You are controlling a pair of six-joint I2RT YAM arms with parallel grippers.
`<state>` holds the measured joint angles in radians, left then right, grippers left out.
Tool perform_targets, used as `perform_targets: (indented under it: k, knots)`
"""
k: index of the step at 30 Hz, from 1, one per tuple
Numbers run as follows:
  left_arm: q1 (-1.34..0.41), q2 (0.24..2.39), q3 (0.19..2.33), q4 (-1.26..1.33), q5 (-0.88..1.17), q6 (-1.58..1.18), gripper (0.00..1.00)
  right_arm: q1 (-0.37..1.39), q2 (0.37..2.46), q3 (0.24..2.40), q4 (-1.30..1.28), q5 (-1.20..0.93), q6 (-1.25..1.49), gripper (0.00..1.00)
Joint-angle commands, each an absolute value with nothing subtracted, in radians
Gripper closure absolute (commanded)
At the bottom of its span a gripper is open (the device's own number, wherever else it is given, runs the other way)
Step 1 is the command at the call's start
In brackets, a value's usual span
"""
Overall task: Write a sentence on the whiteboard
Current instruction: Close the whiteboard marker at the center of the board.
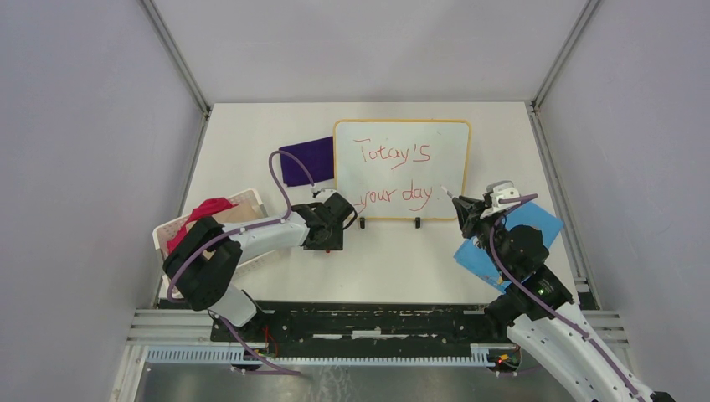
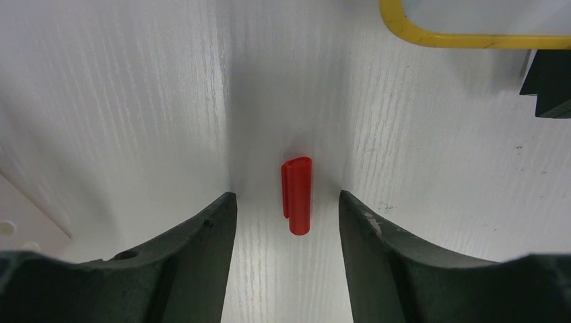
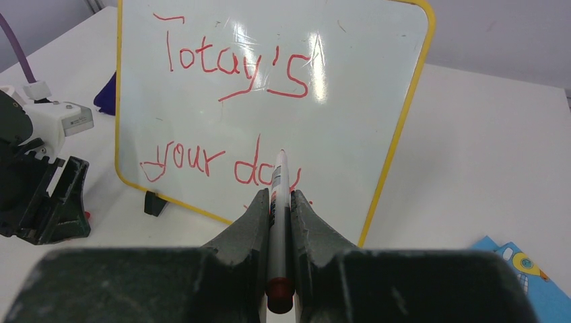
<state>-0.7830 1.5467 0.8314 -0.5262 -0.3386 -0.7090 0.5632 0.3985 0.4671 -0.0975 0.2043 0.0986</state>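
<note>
A: Right gripper [image 3: 277, 198] first?
B: Pressed shut on marker [image 3: 280, 171], mid-barrel, tip pointing far toward whiteboard [image 3: 377, 101]. Tip touching or not, cannot tell.
A: Left gripper [image 2: 286, 202]?
B: Spread wide, low over table [image 2: 438, 175]. Red cap [image 2: 297, 195] lying loose between the jaws, gap on either side.
A: Board location?
B: Far middle of table, propped on two small black feet [image 1: 362, 224]. Sentence [image 3: 232, 67] in red, two lines across the face.
A: Handling guess?
B: Probably light and stiff, with a slippery glossy face, easy to tip or slide on those feet. Best taken by yellow frame [image 3: 397, 155] at a side edge, never across the ink. Marker likely light, rigid, slick, so mid-barrel pinch fine. Cap tiny, apt to roll, so pinch across its width.
</note>
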Motion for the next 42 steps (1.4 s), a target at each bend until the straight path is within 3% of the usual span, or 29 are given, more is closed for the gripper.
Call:
perform_targets:
  k: [1,8,42]
  knots:
    - [-0.775,1.555,0.871,-0.528,-0.333,-0.665,0.37,0.569,0.387,0.487,-0.089,0.216,0.088,1.00]
    - [-0.752,1.592,0.862,-0.527,-0.293,-0.647,0.53,0.568,0.378,0.486,-0.100,0.225,0.082,1.00]
    - [-0.749,1.631,0.812,-0.529,-0.284,-0.634,0.63,0.569,0.370,0.492,-0.112,0.238,0.075,1.00]
